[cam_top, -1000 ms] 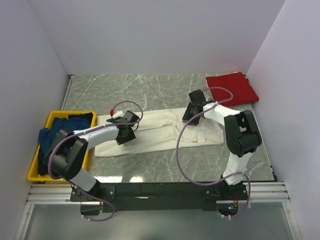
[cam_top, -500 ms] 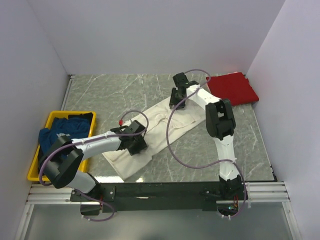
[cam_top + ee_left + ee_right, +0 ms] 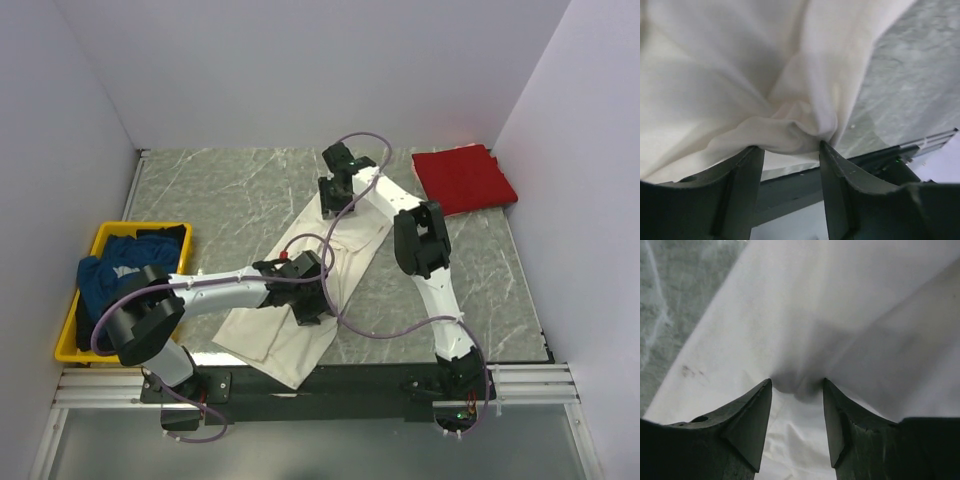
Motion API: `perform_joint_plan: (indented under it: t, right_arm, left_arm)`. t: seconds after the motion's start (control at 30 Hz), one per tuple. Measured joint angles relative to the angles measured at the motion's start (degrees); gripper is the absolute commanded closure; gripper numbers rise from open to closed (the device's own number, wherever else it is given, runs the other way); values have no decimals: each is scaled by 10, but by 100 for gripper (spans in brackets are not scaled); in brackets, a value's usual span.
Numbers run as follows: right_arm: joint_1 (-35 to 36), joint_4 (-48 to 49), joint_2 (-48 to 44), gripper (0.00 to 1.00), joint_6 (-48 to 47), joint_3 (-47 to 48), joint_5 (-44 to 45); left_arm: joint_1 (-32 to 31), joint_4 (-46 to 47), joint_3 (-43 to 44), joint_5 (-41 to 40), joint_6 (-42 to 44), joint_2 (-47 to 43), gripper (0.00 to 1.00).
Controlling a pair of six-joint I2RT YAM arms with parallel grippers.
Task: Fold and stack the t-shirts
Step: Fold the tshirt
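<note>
As left gripper [image 3: 790, 147] and right gripper [image 3: 796, 382], half-closed, pinch the limp, light white shirt [image 3: 270, 335], corners seem surer holds.

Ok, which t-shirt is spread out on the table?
The cream-white t-shirt, laid diagonally mid-table; the red t-shirt is folded far right, the blue t-shirt bunched in the yellow tray.

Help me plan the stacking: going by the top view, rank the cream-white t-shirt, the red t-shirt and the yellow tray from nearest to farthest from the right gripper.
1. cream-white t-shirt: its far end is pinched in the right gripper.
2. red t-shirt: off to the right, at the far right corner.
3. yellow tray: at the table's left edge.
</note>
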Motion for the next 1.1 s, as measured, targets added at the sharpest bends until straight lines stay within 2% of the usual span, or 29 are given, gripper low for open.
perform_joint_plan:
  t: [0.23,0.43,0.53,0.67,0.8,1.0,1.1]
  right_arm:
    - [-64,2,-75,47,4,-67,-24]
    - [-153,50,-216,48,45,-173,-19]
    - [-174,78,-260,49,59,-237,-19]
    - [-177,101,-256,49,66,-300,-21]
    - [-177,100,-236,53,71,-335,-18]
    - [-177,109,-212,58,75,-334,-11]
    - [-177,98,-172,61,72,-297,-13]
  left_arm:
    - [0,-18,55,-16,38,-3,43]
    - [25,-55,110,-75,106,-10,47]
    - [47,-79,135,-112,139,-5,48]
    - [56,-88,131,-140,159,-7,48]
    - [54,-95,76,-150,164,-30,51]
    - [54,-105,14,-157,166,-36,51]
    - [54,-110,5,-160,167,-43,50]
